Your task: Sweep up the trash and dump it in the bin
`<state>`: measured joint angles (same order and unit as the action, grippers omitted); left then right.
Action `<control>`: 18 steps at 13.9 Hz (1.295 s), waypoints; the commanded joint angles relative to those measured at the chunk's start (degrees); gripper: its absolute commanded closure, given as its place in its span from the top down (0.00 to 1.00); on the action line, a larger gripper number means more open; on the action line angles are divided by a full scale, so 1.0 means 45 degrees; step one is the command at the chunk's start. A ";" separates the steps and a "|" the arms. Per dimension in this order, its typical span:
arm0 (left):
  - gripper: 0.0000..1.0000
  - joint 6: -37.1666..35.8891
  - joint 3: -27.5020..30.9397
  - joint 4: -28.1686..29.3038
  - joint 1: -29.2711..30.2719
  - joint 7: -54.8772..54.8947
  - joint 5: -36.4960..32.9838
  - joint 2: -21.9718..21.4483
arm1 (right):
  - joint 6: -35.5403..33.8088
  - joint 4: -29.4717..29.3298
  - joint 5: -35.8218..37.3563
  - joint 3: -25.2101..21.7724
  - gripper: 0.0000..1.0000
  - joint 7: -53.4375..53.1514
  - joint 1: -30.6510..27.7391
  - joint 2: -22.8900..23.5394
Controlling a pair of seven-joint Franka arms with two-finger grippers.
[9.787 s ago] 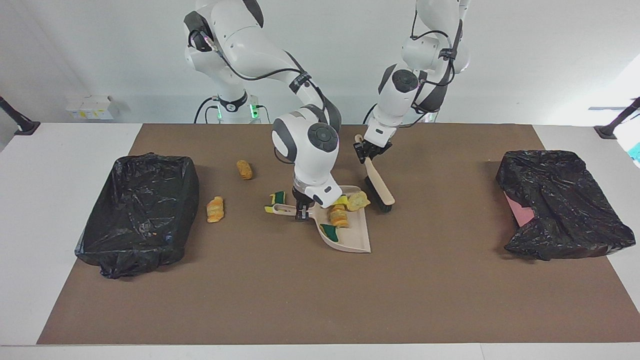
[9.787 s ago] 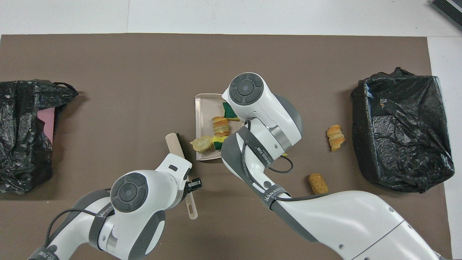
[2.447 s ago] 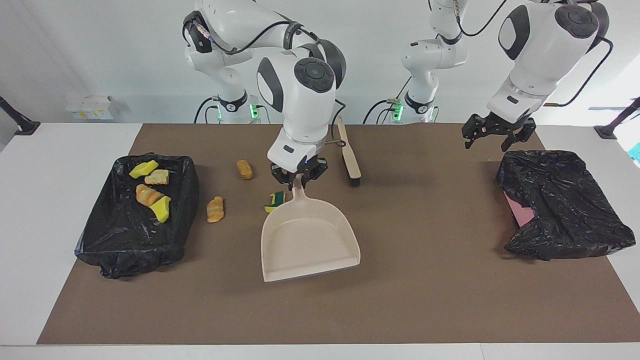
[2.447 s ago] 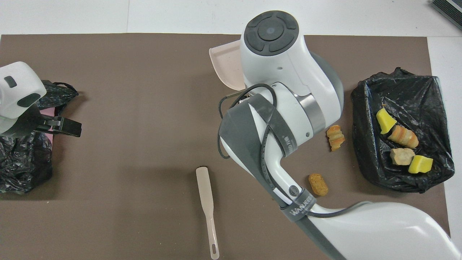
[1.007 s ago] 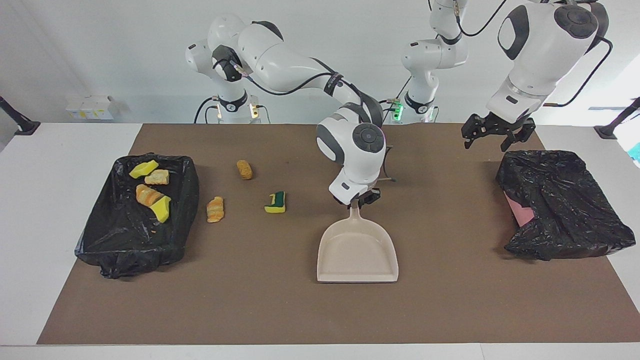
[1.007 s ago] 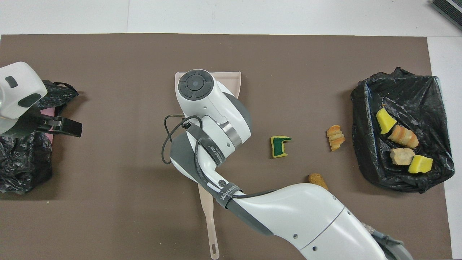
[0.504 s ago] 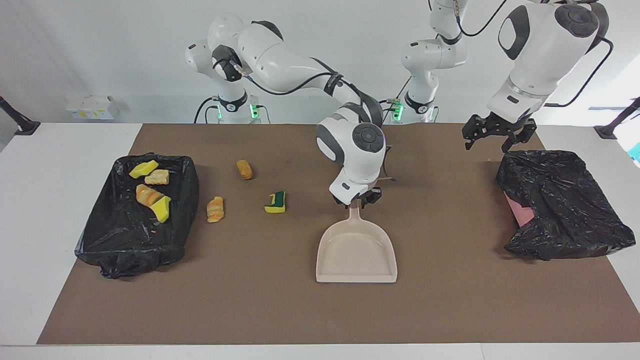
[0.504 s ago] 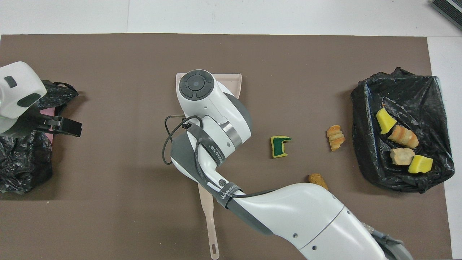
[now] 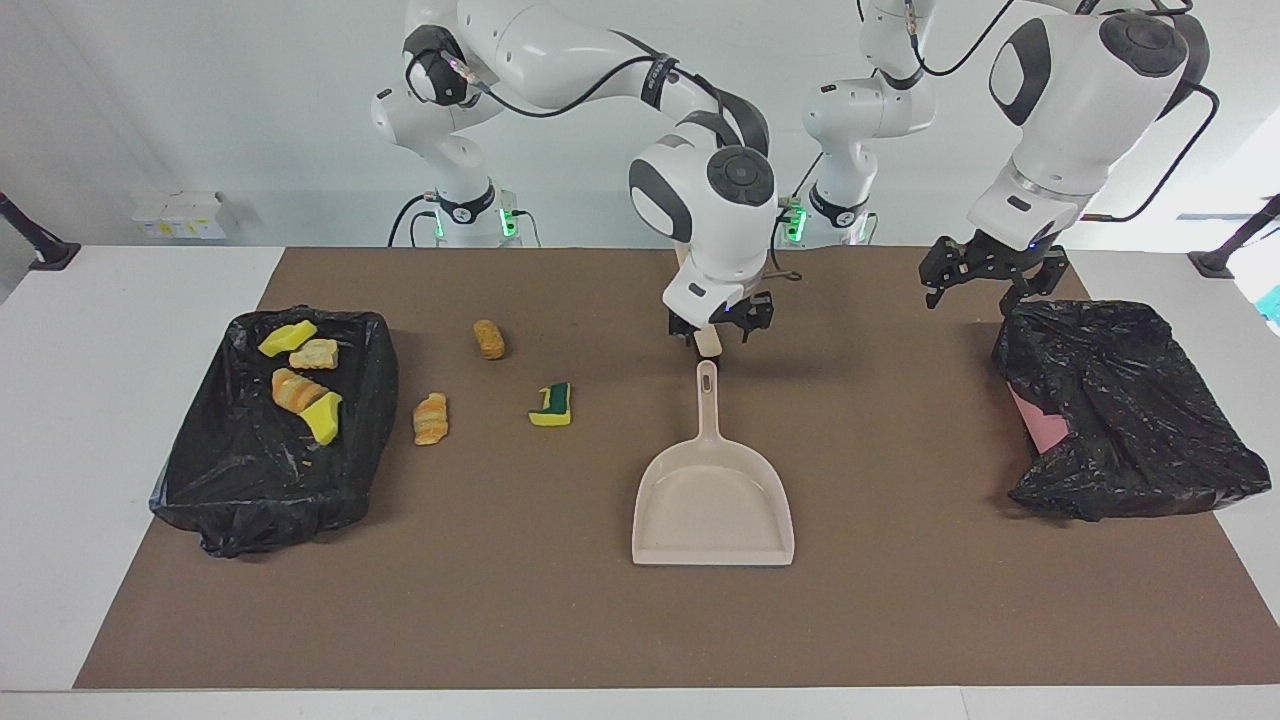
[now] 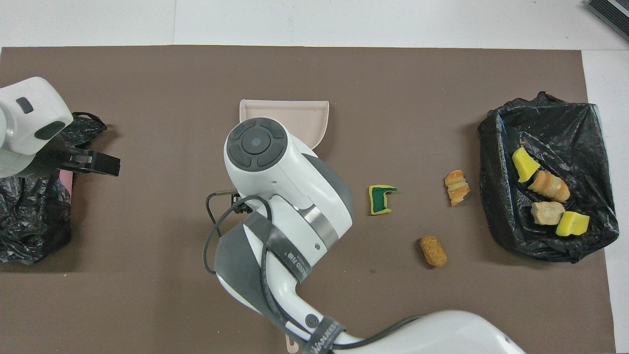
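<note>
With fingers apart and holding nothing, the right gripper hangs over the brush, the nearest scrap lying on the bench toward the bin.

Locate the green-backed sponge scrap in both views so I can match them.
Facing view: sponge scrap lies on the mat, between the dustpan and the bin with trash in it.
Overhead view: sponge scrap again lies between dustpan and that bin.
Shared landmark: the striped lump beside the bin.
</note>
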<state>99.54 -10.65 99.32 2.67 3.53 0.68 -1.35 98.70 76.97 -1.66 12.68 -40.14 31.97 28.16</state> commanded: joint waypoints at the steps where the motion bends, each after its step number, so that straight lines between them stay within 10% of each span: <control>1: 1.00 0.0826 0.0061 0.0078 -0.0883 -0.0878 0.0161 0.0455 | 0.0681 0.3746 -0.0996 -0.0026 0.86 0.0600 0.0275 -0.2503; 6: 1.00 0.2505 0.0081 0.0350 -0.2504 -0.2013 0.0161 0.1530 | 0.3939 0.8416 -0.1683 -0.0045 0.85 0.0835 0.1545 -0.4519; 18: 1.00 0.6063 0.0100 0.0586 -0.5709 -0.6428 -0.0873 0.4557 | 0.4744 1.0199 -0.2932 -0.0026 0.77 0.1303 0.2270 -0.5106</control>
<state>124.73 -11.11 101.71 -21.12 -22.63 -1.49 17.66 117.55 120.31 -12.22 12.89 -37.21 42.22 6.92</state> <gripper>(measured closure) 0.000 0.225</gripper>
